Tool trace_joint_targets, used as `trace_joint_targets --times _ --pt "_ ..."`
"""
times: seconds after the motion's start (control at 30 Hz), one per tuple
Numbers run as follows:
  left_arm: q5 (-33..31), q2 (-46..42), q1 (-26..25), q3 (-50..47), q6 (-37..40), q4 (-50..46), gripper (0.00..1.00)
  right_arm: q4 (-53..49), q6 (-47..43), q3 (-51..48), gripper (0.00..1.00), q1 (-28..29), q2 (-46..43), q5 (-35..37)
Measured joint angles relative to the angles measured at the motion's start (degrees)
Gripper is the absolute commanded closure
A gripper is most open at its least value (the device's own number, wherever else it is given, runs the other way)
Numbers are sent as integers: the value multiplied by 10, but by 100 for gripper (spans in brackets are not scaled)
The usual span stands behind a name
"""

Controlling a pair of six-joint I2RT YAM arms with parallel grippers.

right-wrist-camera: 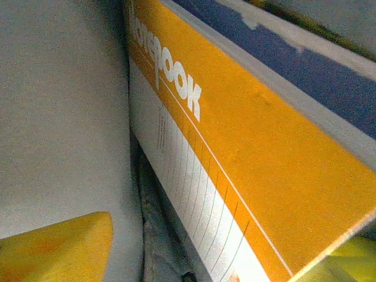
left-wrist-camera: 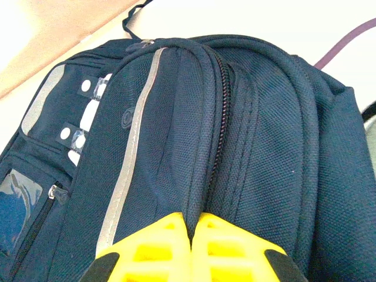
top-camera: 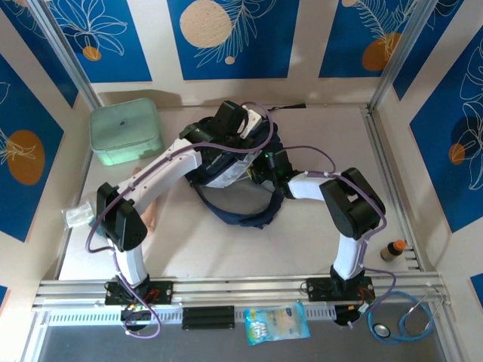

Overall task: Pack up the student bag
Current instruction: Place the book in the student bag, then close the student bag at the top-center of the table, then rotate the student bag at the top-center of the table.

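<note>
Lying student bag (left-wrist-camera: 247, 153), long axis near-far (probably).

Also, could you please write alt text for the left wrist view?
The left gripper, its yellow fingers shut, pinches a fabric ridge of the navy student bag beside its zip. A pale stripe runs up the front panel.
</note>
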Motion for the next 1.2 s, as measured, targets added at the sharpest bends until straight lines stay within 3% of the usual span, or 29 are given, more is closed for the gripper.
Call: trace_joint_targets --times 0.3,0.5,0.6,0.7,0.87,1.03,1.2 --pt "-1 0 2 0 -11 0 100 -54 -1 -144 27 -37 -192 -36" --pt "13 2 4 0 -14 1 98 -184 -47 -185 26 -63 -355 -21" --pt "43 7 6 0 -16 5 43 -257 -77 -186 25 -79 -439 5" --pt "73 3 7 -16 -26 37 20 -317 -109 -186 25 -99 -504 31" --pt "88 -50 24 -118 -55 86 9 -372 -153 -188 23 -131 -554 37" --pt "45 -129 75 -237 -113 110 9 -384 -186 -188 23 -133 -540 16" --pt "9 -186 159 -356 -191 128 11 -384 -196 -187 24 -98 -472 2"
